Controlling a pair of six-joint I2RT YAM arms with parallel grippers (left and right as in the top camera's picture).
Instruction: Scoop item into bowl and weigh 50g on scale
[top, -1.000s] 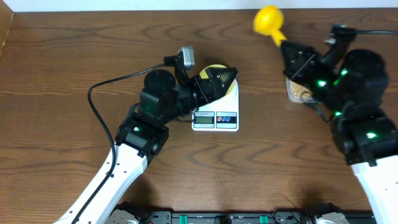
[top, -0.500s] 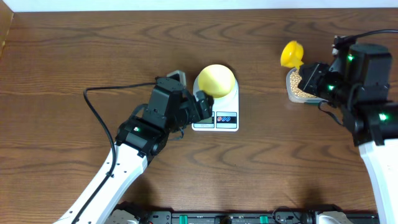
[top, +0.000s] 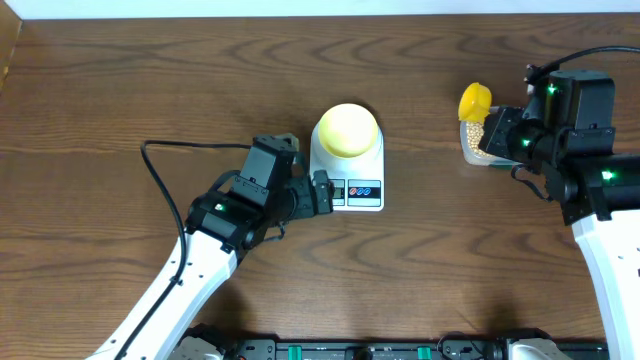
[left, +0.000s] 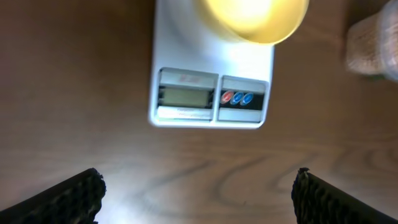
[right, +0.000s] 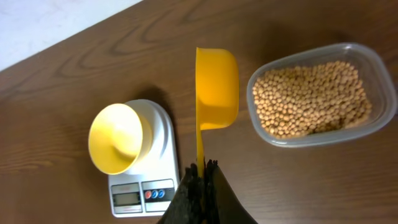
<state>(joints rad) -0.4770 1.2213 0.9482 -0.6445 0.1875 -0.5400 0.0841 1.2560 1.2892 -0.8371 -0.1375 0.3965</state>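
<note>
Overhead, you have the dark brown wooden table (top: 120, 90) with both arms low over it, one on each side. The white flat digital kitchen scale (left: 211, 74) sits near the middle, its grey display and its red and blue buttons facing your left gripper (left: 199, 196). That gripper's black fingers (left: 68, 199) are spread wide with only bare wood between them. The scale lies just ahead of the fingertips and does not touch them. Well off to the right stands the clear rounded rectangular plastic tub (right: 311, 140). The small round pale-yellow bowl (right: 118, 138) rests upright on the scale's platform, at the end away from the display. Your right gripper (right: 200, 177) is pinched tight on the thin handle of the bright yellow measuring scoop (right: 216, 87). The handle runs straight out from the fingertips, and the cup is turned on its side. The cup hangs between scale and tub, just beside the tub's rim. The small round beige-tan beans (right: 311, 99) lie as a loose heap inside the tub, apart from both sets of fingers. Whether any are in the scoop or the bowl, you cannot tell.
</note>
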